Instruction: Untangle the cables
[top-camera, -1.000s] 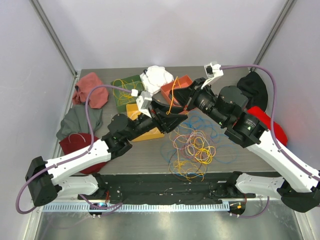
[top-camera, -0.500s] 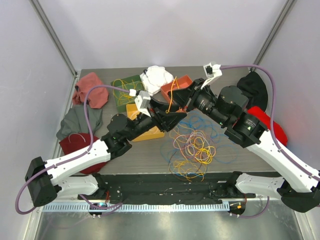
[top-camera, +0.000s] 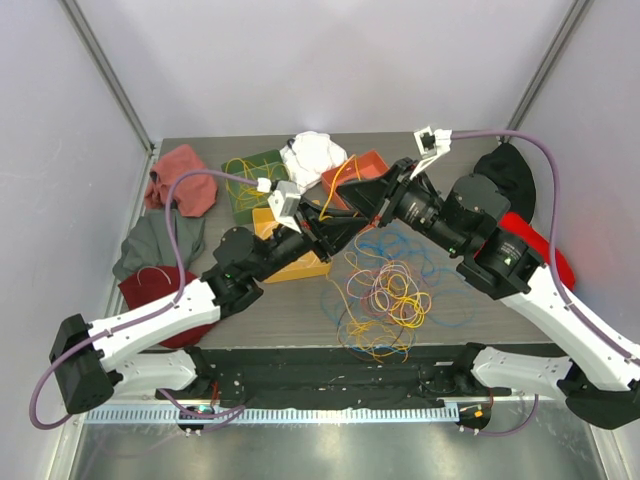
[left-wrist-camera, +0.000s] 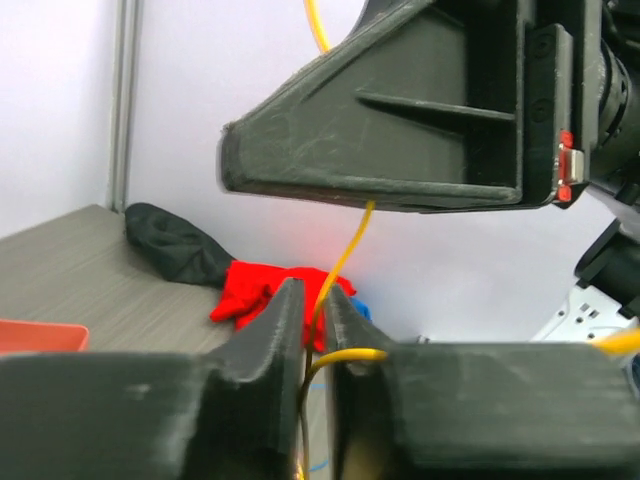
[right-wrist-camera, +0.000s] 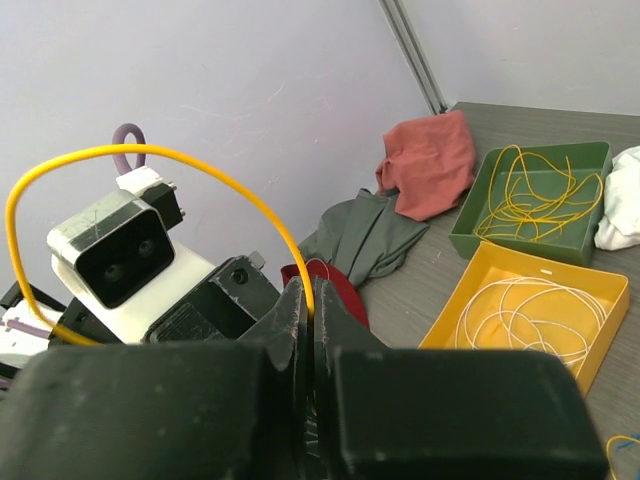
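**Cables: loose heap, one yellow strand held between both grippers**

- Cables: a heap of string-thin yellow, pink and blue loops. It lies on the table at about 5 o'clock from the table's middle in the top view.
- Yellow cable: one strand lifted above the table, just off the middle toward 12 o'clock. It arches in a wide loop in the right wrist view.
- Right gripper: fingers pressed together, pinching the yellow cable.
- Left gripper: fingers drawn almost together, the yellow cable caught in the narrow slit between them. The right gripper sits just above it.
- Green tray: at 11 o'clock, holding yellow loops.
- Yellow tray: just beside the green tray on its near side, holding white loops.
- Orange tray: at 12 o'clock, partly hidden by the grippers.
- White cloth: at the far edge, between the green and orange trays.
- Salmon cloth: at 10 o'clock.
- Grey-green cloth: at 9 o'clock.
- Dark red cloth: at 8 o'clock.
- Black cloth: at 2 o'clock.
- Red cloth: at 3 o'clock.
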